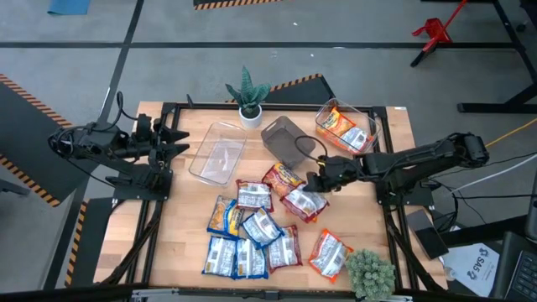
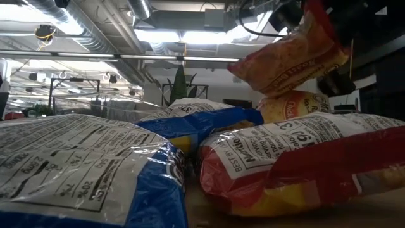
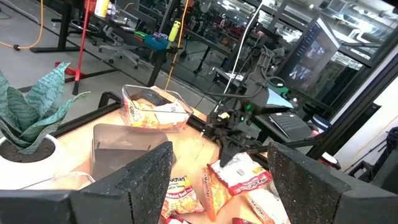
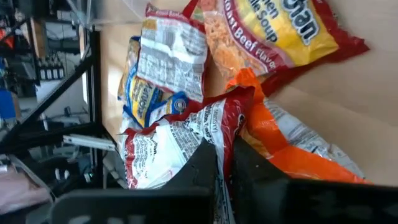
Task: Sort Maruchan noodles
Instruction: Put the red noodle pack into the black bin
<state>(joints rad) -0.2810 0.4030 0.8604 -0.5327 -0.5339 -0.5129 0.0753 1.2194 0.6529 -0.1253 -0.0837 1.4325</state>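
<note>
Red-yellow packet [image 4: 283, 31] — "Soup", "Beef Flavor". Red packet [image 2: 297, 161] — "BEST BY", "Maruchan". Blue packet [image 2: 76, 171] — nutrition panel, figures too small to read. White box [image 1: 471, 262] — "SAS".

A light wooden table [image 1: 185, 252] stands on a grey concrete floor [image 1: 352, 25] marked with dark lines and orange-and-black hazard tape [image 1: 21, 91]. A red stand [image 1: 435, 30] sits on the floor beyond the table, beside dark metal frame legs. Overhead, silver ducts [image 2: 57, 16] and pipes run under the ceiling, with bright strip lights [image 2: 190, 37] between them. Farther back in the room, desks carry a monitor [image 3: 314, 50] and a laptop [image 3: 292, 124], near glass partitions.
</note>
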